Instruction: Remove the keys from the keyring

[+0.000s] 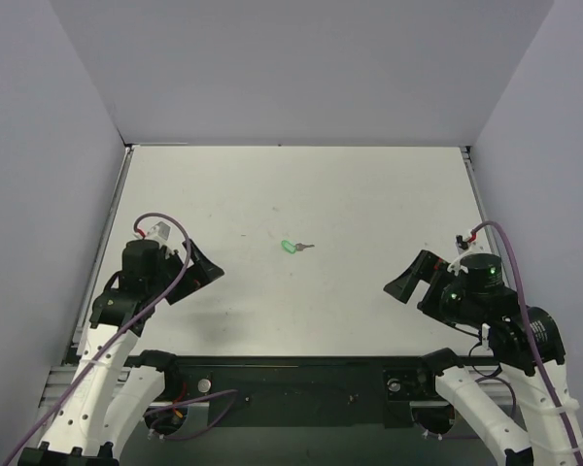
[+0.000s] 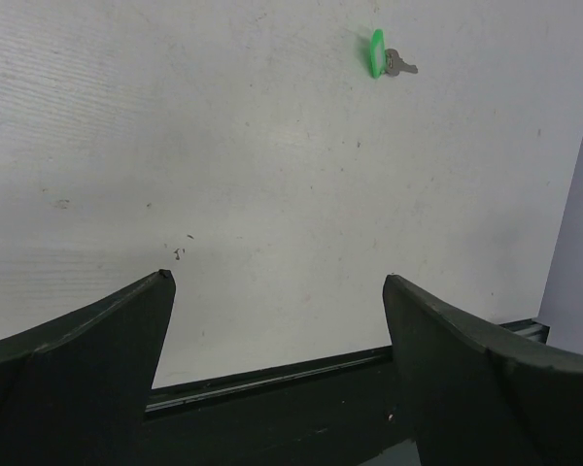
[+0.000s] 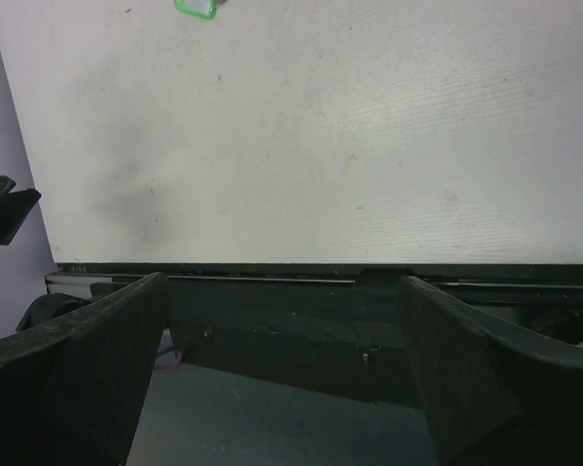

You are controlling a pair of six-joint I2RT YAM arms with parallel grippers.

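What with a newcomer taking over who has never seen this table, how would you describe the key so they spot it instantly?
Start with the white table and look near its middle. A bright green oval tag lies there, and the key is the tiny metal piece at the tag's right end. It is dull silver-grey, while the tag is vivid green.

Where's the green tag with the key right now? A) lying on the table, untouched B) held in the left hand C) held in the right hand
A: the green tag and key lie on the table; the left hand and right hand are open, empty.
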